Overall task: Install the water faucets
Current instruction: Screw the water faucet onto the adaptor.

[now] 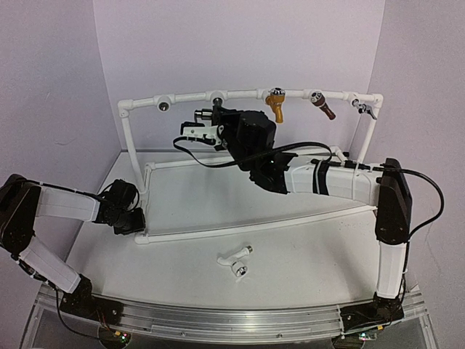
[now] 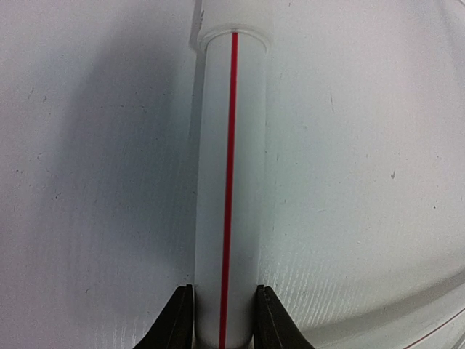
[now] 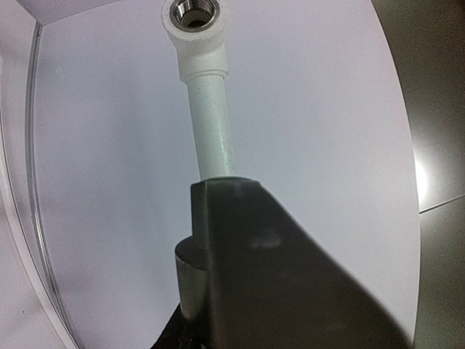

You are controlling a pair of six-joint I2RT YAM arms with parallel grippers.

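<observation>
The black faucet (image 3: 283, 276) fills the lower right wrist view, and my right gripper (image 1: 213, 122) is shut on it just below the top rail of the white pipe frame (image 1: 240, 94). Beyond it a white fitting with a threaded metal socket (image 3: 193, 13) caps a pipe. The white faucet (image 1: 236, 260) lies loose on the table in front of the frame. My left gripper (image 2: 224, 320) is shut on the frame's low left side pipe (image 2: 229, 182), which is white with a red stripe, near its front corner (image 1: 142, 236).
On the top rail hang a gold-yellow tap (image 1: 275, 105), a brown tap (image 1: 322, 106) and a small grey one (image 1: 367, 108). One rail fitting stands bare. A black cable (image 1: 218, 161) loops under the right arm. Purple walls close in behind.
</observation>
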